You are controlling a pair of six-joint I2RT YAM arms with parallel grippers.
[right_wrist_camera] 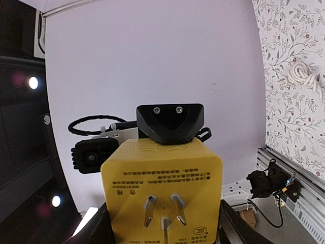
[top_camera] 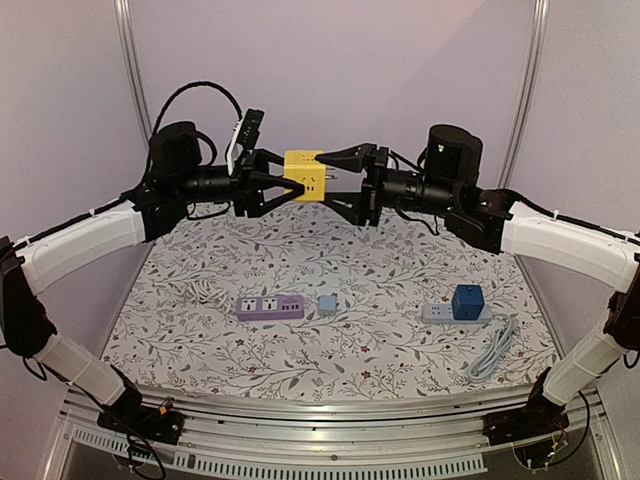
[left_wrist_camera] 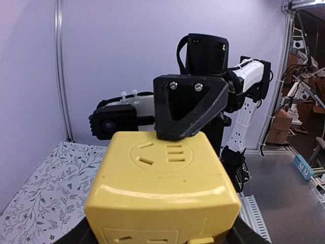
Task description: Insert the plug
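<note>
Up in the air between the two arms, well above the worktop (top_camera: 380, 250), hangs the yellow cube adapter (top_camera: 305, 175), and both tools have it. The left tool (top_camera: 291, 180) comes in from one side and the right tool (top_camera: 326, 178) from the other. Each is clenched on the cube's flat faces. The right wrist view shows a left finger (right_wrist_camera: 170, 123) bearing on the top face, and the left wrist view shows a right finger (left_wrist_camera: 187, 107) doing the same. The prongs (right_wrist_camera: 163, 212), three flat pins, stick out of the face turned towards the right arm. Down below lie a purple power strip (top_camera: 270, 306) with a small grey-blue cube (top_camera: 327, 304) just beside it, and off to the right a grey power strip (top_camera: 440, 314) with a blue cube (top_camera: 466, 300) sitting on it. The adapter looks to me like a hard, glossy plastic shell: rigid, light, not fragile, but slick enough to twist between narrow fingers if pushed off-centre. I would hold it square across two opposite flat faces, near the middle, and keep the pin face and pins free. The pins are stiff and want straight alignment with the slots. A strip lying loose on the cloth may well slide or tip under the push, so it likely needs steadying.
</note>
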